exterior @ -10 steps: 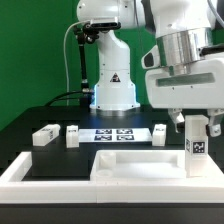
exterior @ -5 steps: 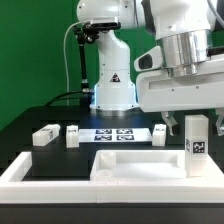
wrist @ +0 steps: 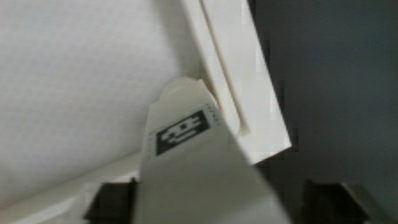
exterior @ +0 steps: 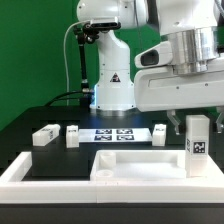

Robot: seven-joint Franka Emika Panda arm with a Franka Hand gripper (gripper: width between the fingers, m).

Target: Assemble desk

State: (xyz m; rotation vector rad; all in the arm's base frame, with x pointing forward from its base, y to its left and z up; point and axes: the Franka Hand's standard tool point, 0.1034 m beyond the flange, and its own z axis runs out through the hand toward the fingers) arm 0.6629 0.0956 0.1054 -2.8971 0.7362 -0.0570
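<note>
**White two-finger gripper (exterior: 197, 121) released over a small oblong white plastic leg block (exterior: 197, 148)**

We see the gripper spread wide. In the wrist view its dark fingers (wrist: 118, 203) stand on either side of the leg block, with a gap on each side, so nothing is grasped. In the exterior view only the top of the block reaches up between the fingertips.

The desk's wide flat white plastic slab (exterior: 130, 166) lies on the black table (exterior: 30, 125), just behind the long white raised rim (exterior: 40, 172). The leg block stands upright at the slab's end on the exterior view's right, touching its edge. Behind the slab lies the thin flat white marker board (exterior: 113, 134), printed with black squares.

Three more leg blocks (exterior: 73, 136) lie in a row beside that board. Each leg carries a black-and-white square tag (wrist: 183, 128), its pattern too coarse for us to read.
</note>
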